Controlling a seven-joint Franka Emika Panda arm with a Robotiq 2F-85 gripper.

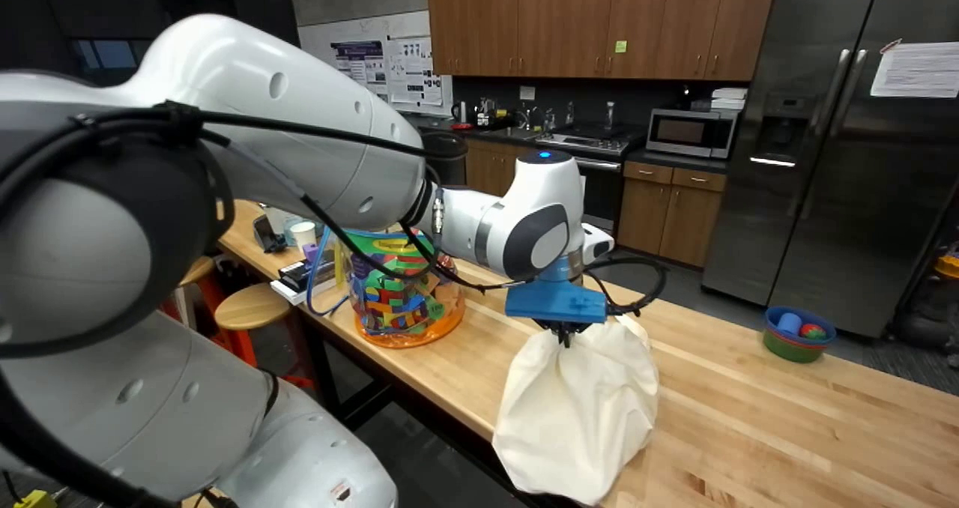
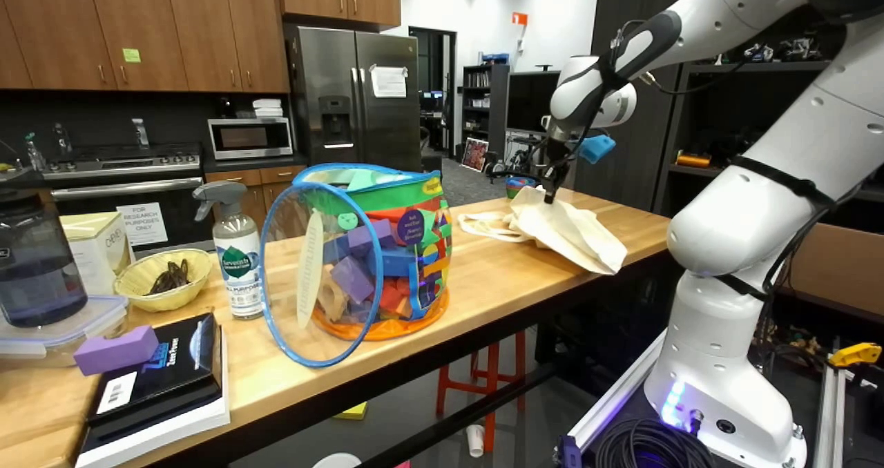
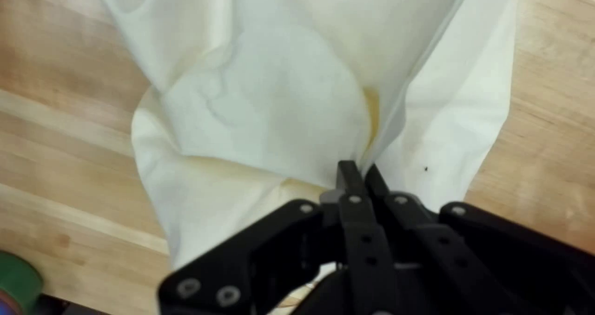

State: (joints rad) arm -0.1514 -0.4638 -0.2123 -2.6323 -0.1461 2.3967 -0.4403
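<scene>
I have my black two-fingered gripper clenched on a fold of a cream cloth bag, the fingertips nearly meeting with fabric pinched between them in my wrist view. The bag is right below me, gathered at the pinch and spreading over a pale wooden table, its lower part reaching the edge on the arm's side. Above the fingers, a blue bracket juts from the wrist. Farther along the wood, in an exterior view, I spot nested round plastic bowls, green outermost, cradling a blue cylinder and a red-and-green ball. Swing the other way, well apart from the bag: a see-through bucket with green band and orange base, loaded with coloured blocks, a blue-rimmed round clear lid standing tilted beside it. Next along, a clear spray bottle with grey trigger, a yellow woven basket, and a purple notched block on a flat black box.
</scene>
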